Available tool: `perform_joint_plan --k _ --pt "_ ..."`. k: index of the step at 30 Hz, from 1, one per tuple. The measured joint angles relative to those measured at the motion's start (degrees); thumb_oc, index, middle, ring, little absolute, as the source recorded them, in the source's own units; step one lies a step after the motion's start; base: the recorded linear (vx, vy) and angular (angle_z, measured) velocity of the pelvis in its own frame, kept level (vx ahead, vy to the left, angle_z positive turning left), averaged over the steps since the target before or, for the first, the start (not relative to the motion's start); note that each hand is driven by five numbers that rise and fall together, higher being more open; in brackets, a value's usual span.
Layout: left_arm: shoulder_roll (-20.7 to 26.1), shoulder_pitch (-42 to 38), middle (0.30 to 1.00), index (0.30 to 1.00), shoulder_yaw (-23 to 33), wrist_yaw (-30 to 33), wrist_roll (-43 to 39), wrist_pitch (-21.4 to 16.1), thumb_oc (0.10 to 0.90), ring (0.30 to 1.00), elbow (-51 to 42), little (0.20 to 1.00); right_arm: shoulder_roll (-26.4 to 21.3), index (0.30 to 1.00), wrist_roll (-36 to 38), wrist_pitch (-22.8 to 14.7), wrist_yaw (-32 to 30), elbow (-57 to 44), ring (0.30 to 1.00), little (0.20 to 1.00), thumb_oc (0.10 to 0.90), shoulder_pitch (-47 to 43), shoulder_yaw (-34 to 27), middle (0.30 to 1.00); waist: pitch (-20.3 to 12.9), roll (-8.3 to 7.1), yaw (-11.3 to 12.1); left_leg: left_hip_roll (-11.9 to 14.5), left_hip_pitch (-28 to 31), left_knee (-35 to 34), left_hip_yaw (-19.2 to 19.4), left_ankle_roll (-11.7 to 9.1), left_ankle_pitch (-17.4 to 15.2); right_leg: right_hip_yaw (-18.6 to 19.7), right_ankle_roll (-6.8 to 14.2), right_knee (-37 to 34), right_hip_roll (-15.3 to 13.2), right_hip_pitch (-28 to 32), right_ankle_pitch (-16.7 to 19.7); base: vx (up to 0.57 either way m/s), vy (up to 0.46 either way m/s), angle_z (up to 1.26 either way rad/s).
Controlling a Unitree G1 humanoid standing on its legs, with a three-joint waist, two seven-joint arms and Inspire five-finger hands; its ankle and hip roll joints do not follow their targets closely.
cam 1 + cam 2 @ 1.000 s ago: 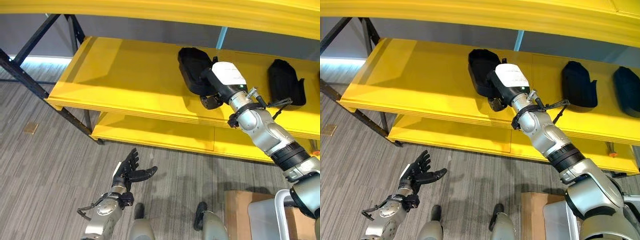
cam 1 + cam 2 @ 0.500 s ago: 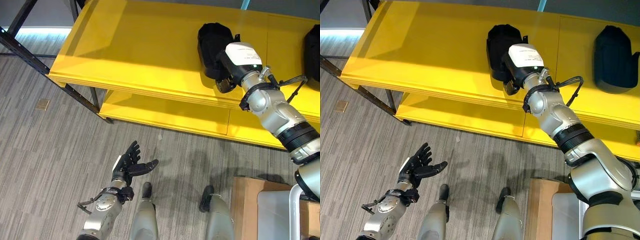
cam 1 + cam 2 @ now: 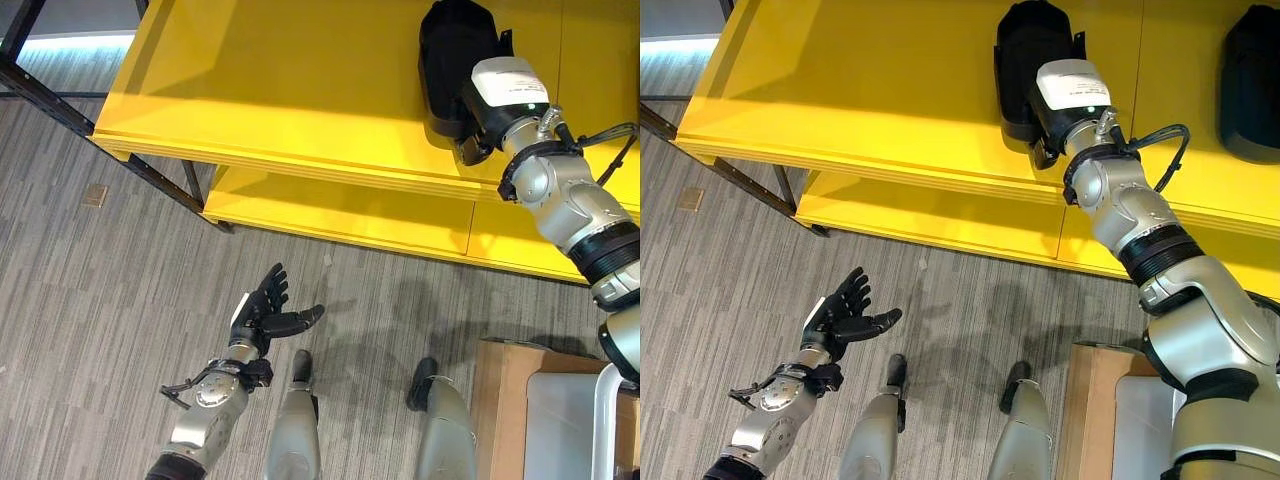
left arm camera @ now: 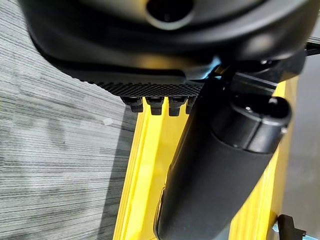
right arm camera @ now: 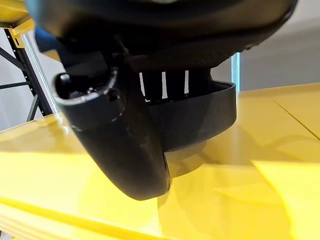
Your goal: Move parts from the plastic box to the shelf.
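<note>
A black hollow part (image 3: 450,50) is held just above the yellow shelf (image 3: 280,100), near its front edge. My right hand (image 3: 505,90) is stretched out to the part's near end. In the right wrist view its fingers reach over the rim into the part (image 5: 200,120) and the thumb (image 5: 115,140) curls outside the wall, so the hand is shut on it. My left hand (image 3: 262,318) hangs low over the grey floor, open with fingers spread, holding nothing. A second black part (image 3: 1252,60) rests further right on the same shelf.
A lower yellow shelf board (image 3: 330,210) runs beneath the top one. A black steel frame leg (image 3: 150,180) slants down at the shelf's left end. At the lower right stand a brown cardboard box (image 3: 500,400) and a pale plastic box (image 3: 570,420).
The whole picture has shifted as the camera moved. My right hand stays at the black part above the shelf. The left hand remains open and low.
</note>
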Motion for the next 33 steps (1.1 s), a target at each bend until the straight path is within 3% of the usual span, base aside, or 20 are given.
perform_joint_plan --k 21,33 --pt "0.01 -1.92 1.000 1.000 -0.63 0.32 -1.90 -0.38 0.900 1.000 -0.24 1.000 0.29 0.300 -0.24 1.40 -2.37 9.24 0.300 0.300 0.400 -3.72 1.07 0.300 0.36 0.70 -0.07 -0.73 -0.93 0.05 0.05 -0.50 0.32 0.65 0.04 0.75 -0.69 -1.47 0.01 0.00 0.000 0.00" --pt "0.33 -4.01 1.000 1.000 -2.21 0.24 -1.92 -0.41 0.900 1.000 -0.21 1.000 1.55 0.300 0.33 1.66 -3.10 9.39 0.300 0.300 0.400 -5.52 1.35 0.300 0.36 0.71 -1.54 -0.84 -0.50 1.53 1.70 -0.36 -0.32 2.43 0.29 0.20 -0.34 -1.53 0.85 -0.01 0.023 -0.06"
